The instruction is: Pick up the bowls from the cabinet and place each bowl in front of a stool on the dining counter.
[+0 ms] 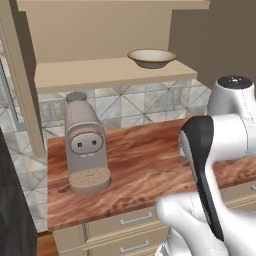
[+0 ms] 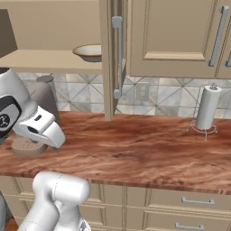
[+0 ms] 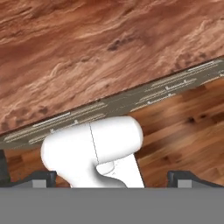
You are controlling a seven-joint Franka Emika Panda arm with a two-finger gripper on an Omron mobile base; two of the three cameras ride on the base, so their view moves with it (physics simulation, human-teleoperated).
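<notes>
A cream bowl (image 1: 151,57) with a brownish rim sits on the shelf (image 1: 100,72) of the open cabinet (image 2: 54,27), toward the shelf's right end as the left base view shows it; in the right base view the same bowl (image 2: 89,52) lies just left of the swung-out door (image 2: 113,58) with its grey bar handle (image 2: 118,54). Below the shelf, a grey coffee machine (image 1: 85,150) stands on the wood-grain desk (image 1: 145,170), under the shelf's left part and well apart from the bowl. Further right of the door, a paper towel roll (image 2: 208,107) stands upright on the desk (image 2: 149,149) beneath closed cabinet doors. The gripper (image 3: 112,177) hangs wide open and empty, its finger tips (image 3: 183,177) spread far apart, looking down on the desk edge, the drawer fronts (image 3: 131,100) and the wooden floor (image 3: 183,131).
</notes>
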